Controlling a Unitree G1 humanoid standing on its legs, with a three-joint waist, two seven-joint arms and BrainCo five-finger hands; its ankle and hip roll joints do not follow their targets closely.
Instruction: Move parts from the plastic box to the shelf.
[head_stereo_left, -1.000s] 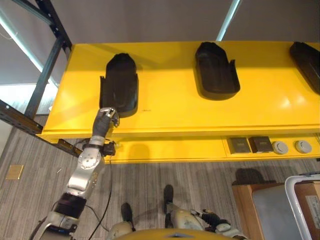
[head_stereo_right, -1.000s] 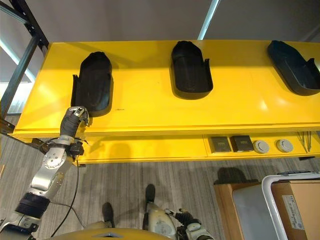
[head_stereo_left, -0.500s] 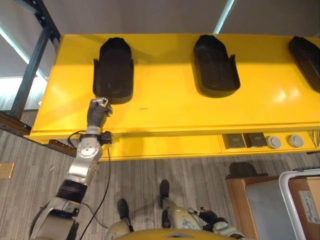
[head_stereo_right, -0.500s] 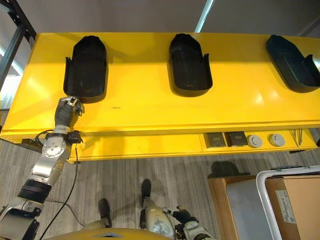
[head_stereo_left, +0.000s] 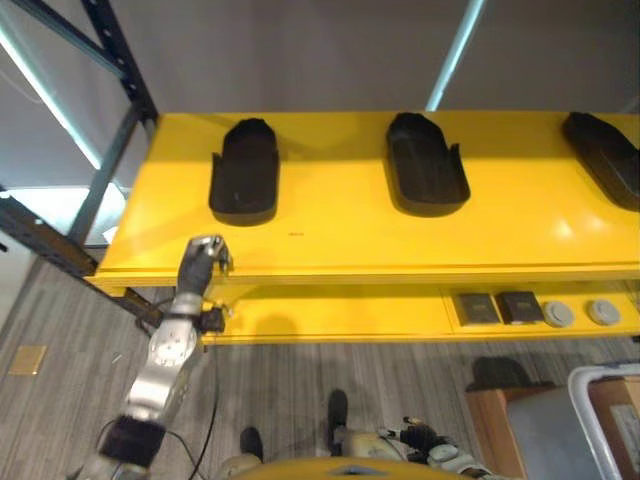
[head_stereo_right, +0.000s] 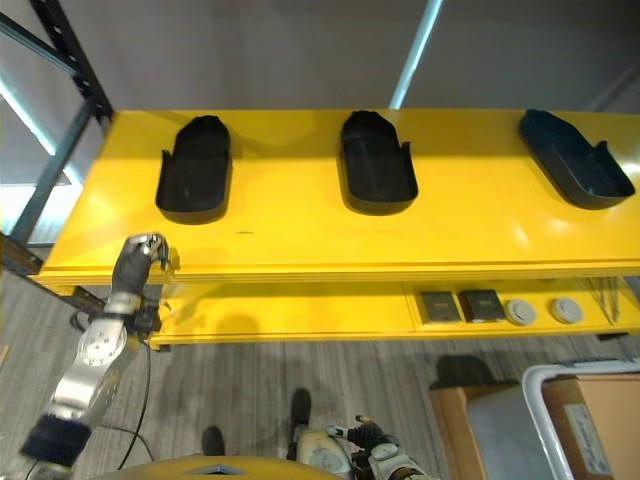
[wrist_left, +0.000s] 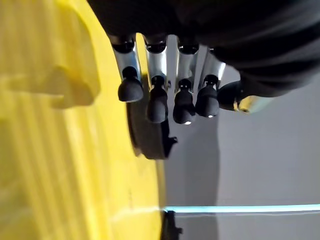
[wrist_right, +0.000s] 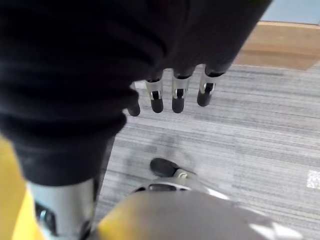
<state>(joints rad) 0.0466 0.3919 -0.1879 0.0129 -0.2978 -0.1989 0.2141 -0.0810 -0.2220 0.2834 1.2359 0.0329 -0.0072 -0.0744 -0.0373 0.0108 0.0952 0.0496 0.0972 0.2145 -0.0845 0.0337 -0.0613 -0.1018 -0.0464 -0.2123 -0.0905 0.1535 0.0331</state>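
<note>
Three black moulded parts lie on the yellow shelf (head_stereo_left: 340, 235): one at the left (head_stereo_left: 244, 172), one in the middle (head_stereo_left: 425, 178) and one at the right (head_stereo_left: 605, 158). My left hand (head_stereo_left: 203, 258) hovers at the shelf's front edge, a short way in front of the left part and apart from it. In the left wrist view its fingers (wrist_left: 157, 100) hang relaxed with nothing in them, and the left part (wrist_left: 147, 135) shows past them. My right hand (wrist_right: 175, 95) hangs low over the grey floor, fingers relaxed and holding nothing.
A white-rimmed box (head_stereo_right: 560, 375) stands on the floor at the lower right beside a brown wooden piece (head_stereo_left: 490, 420). The lower yellow shelf carries two dark square items (head_stereo_left: 478, 308) and two round grey ones (head_stereo_left: 558, 314). A dark steel rack upright (head_stereo_left: 110, 170) rises at the left.
My left hand has drawn back from the near end of the left black part to the shelf's front edge, leaving the part farther back on the shelf. The head camera has also shifted.
</note>
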